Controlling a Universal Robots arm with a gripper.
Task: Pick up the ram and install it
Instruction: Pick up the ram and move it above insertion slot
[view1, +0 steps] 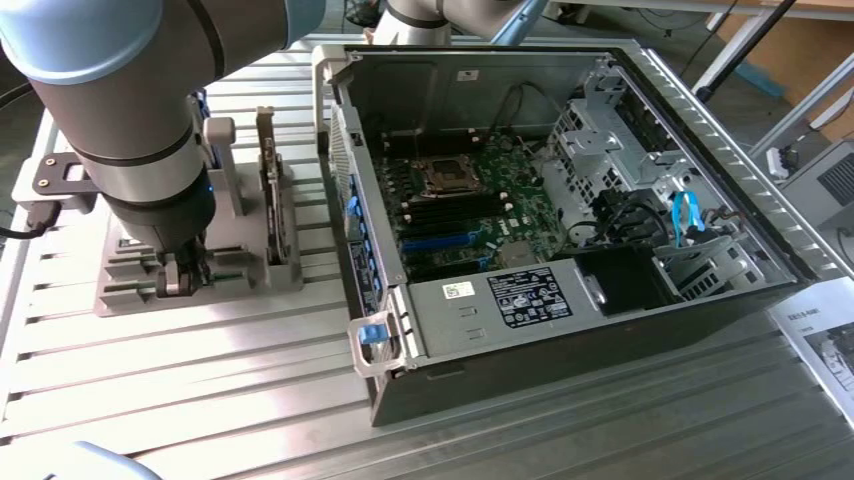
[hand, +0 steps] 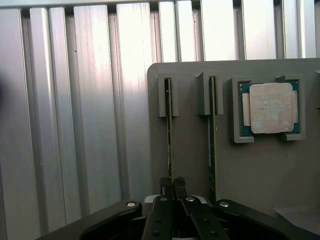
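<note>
The gripper (hand: 172, 183) is seen pinched shut on the ram (hand: 170, 145), stood on edge in the slot nearest the grey holder's (hand: 260, 170) side edge, with bare counter (hand: 95, 125) left open beyond. Its long axis is run parallel to that edge. Two sticks are counted, the second stick (hand: 212, 150) just beside, plus one processor (hand: 270, 107).

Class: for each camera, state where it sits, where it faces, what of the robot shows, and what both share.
Exterior: off the arm, raised, looking down on table, case and holder; arm and gripper show at the exterior view's left.
Wrist: on the wrist, looking along the gripper, shut on the ram in the holder, processor nearby.
Shared: gripper, holder.
</note>
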